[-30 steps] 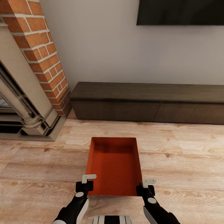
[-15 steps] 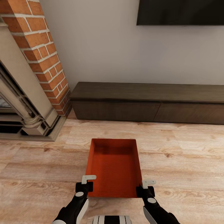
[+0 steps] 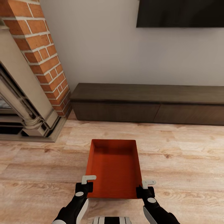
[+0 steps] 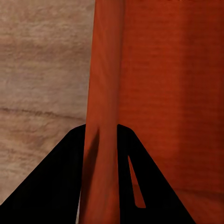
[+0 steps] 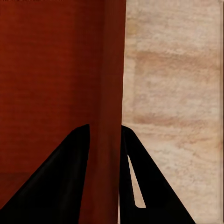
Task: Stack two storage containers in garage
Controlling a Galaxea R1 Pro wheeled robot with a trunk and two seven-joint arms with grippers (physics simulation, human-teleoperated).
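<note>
Ahead of you a low dark-wood bench (image 3: pixel 149 104) runs along the white wall (image 3: pixel 102 46). A black TV (image 3: pixel 180 13) hangs above it. To your left stands a red-brick fireplace (image 3: pixel 40 59) with a pale stone surround (image 3: pixel 21 102).

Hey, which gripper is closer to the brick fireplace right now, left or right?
Left. The left gripper clamps the storage container wall on the side toward the brick fireplace; the right gripper clamps the opposite wall, farther from it.

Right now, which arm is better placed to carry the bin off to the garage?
Neither alone. The left gripper and right gripper each clamp a side wall of the bin, so both carry.
</note>
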